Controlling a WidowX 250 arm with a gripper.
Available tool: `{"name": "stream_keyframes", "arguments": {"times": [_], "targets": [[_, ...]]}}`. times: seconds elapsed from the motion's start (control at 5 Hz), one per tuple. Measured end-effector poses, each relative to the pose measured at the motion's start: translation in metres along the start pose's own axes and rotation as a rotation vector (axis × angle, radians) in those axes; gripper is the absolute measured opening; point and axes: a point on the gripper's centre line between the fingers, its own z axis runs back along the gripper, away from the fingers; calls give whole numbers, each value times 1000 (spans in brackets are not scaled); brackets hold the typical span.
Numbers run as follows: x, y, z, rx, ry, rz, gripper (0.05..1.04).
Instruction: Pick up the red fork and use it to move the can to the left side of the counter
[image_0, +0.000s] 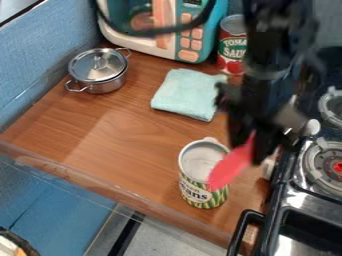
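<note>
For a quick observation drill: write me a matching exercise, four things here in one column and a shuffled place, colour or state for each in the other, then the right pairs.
Things:
1. Round silver metal pot
2. Soft pale-blue cloth
3. Green-and-white cylindrical can
4. Bright red utensil

Places or states:
A. Near the wooden counter's front edge
B. In the black gripper
C. Lid on
D. Folded

Pairs: 1-C, 2-D, 3-A, 4-B

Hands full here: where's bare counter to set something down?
Bare: the wide front-left stretch of counter between pot and bean can, and a strip between pot and cloth. Crowded: the right, with gripper, red utensil and stove.
</note>
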Motion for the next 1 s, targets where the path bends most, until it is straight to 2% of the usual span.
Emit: {"name": "stream_keyframes", "arguments": {"times": [0.2,0.6,0.8,1.0], "targets": [[-20,-7,-11,-28,58,40,342],[-33,-14,-20,-82,101,79,342],[-36,6,-24,-57,122,116,342],[-42,37,-25,-54,139,152,342]]}}
